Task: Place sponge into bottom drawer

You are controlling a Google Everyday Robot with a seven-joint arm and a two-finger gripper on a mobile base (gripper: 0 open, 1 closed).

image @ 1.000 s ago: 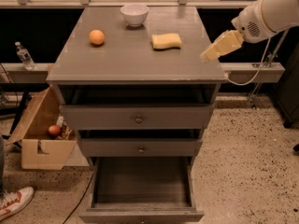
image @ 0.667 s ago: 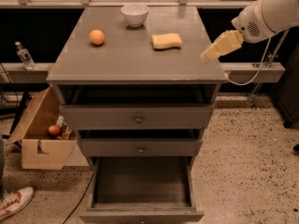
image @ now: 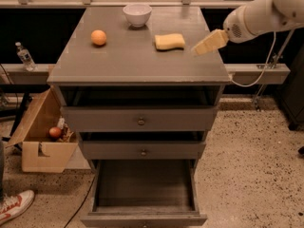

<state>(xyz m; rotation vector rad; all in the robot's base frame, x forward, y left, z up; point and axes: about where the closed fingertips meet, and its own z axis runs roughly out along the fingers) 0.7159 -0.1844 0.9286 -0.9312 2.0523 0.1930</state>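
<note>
The pale-yellow sponge [image: 169, 41] lies flat on the grey cabinet top [image: 128, 61], right of middle toward the back. My gripper [image: 203, 45], beige at the end of a white arm reaching in from the upper right, hangs just above the top's right side. It is a short way right of the sponge and not touching it. The bottom drawer [image: 142, 219] is pulled far out at the foot of the cabinet, and its dark inside holds nothing.
An orange fruit [image: 99, 37] sits at the left of the top and a white bowl [image: 137, 14] at the back. The two upper drawers [image: 140, 120] stand slightly ajar. A cardboard box [image: 42, 141] and a shoe [image: 14, 205] are on the floor at the left.
My gripper has moved left over the cabinet top, closer to the sponge. The sponge, fruit, bowl and drawers have not moved.
</note>
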